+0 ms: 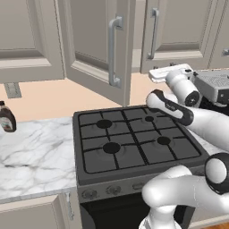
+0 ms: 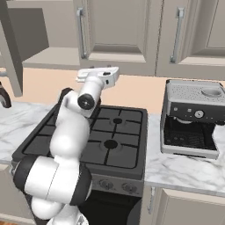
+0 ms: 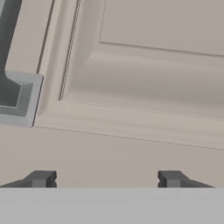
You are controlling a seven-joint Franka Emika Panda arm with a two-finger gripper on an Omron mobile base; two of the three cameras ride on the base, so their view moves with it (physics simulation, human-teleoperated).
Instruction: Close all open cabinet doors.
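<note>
One tall taupe cabinet door (image 1: 96, 49) stands swung open over the stove, its silver bar handle (image 1: 114, 51) facing me; in the right base view its edge (image 2: 9, 48) sits beside the bare cabinet interior (image 2: 37, 37). The door to its right (image 2: 118, 26) is shut, as is the one beyond it (image 2: 195, 30). My gripper (image 3: 107, 179) is open with nothing between its fingers, close in front of the shut door's lower frame (image 3: 131, 127), near the foot of its handle (image 3: 17, 94). The hand (image 2: 97, 74) hovers just below that door, above the stove's back edge.
A black gas stove (image 1: 134, 138) lies under the arm, set in a marble counter (image 1: 31, 152). A silver coffee machine (image 2: 191, 118) stands right of the stove. A dark bottle (image 1: 6, 117) stands at the far left. Beige base-cabinet fronts (image 2: 184, 208) run below.
</note>
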